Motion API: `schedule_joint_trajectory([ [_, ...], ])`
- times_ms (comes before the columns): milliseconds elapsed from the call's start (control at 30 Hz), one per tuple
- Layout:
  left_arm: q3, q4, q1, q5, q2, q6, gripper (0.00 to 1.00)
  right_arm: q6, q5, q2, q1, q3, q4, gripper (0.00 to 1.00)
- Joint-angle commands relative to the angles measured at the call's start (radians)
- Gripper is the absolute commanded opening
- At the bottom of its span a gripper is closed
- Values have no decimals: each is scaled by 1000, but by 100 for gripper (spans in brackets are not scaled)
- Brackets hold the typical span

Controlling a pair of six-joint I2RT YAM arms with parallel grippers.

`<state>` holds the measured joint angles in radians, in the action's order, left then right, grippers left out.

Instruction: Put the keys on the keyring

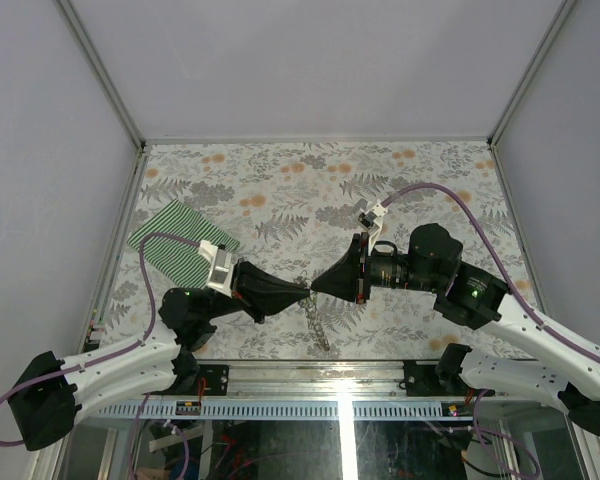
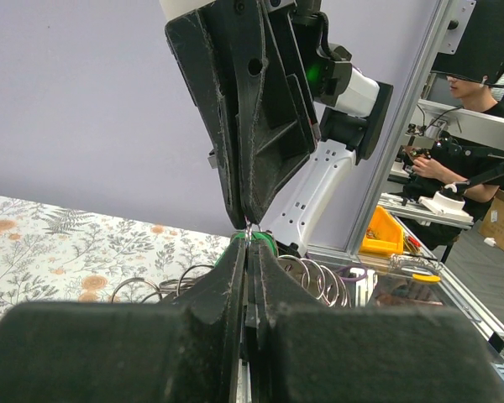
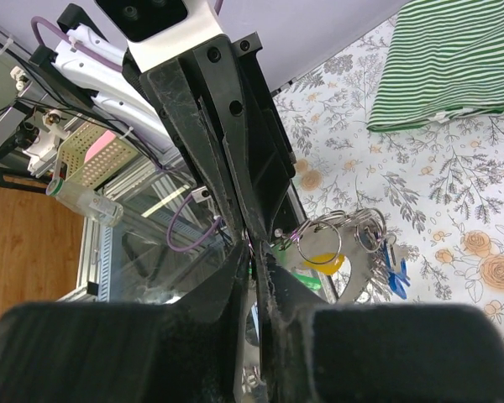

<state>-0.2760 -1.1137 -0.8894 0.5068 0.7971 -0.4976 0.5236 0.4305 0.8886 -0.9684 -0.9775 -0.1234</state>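
Top external: left claw clamps keyring, which trails toward 6 o'clock; right claw at its 3 o'clock, near-closed, I can't tell on what.

The left gripper and right gripper stood tip to tip over the near middle of the tabletop, barring passage between them. The keyring hung just below. A striped cloth covered part of the left side. The far half lay open.
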Motion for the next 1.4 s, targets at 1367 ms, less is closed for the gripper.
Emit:
schedule_joint_trajectory([
  [1367, -49, -25, -3, -20, -49, 37, 0, -170, -65, -125, -6, 43, 20, 33],
])
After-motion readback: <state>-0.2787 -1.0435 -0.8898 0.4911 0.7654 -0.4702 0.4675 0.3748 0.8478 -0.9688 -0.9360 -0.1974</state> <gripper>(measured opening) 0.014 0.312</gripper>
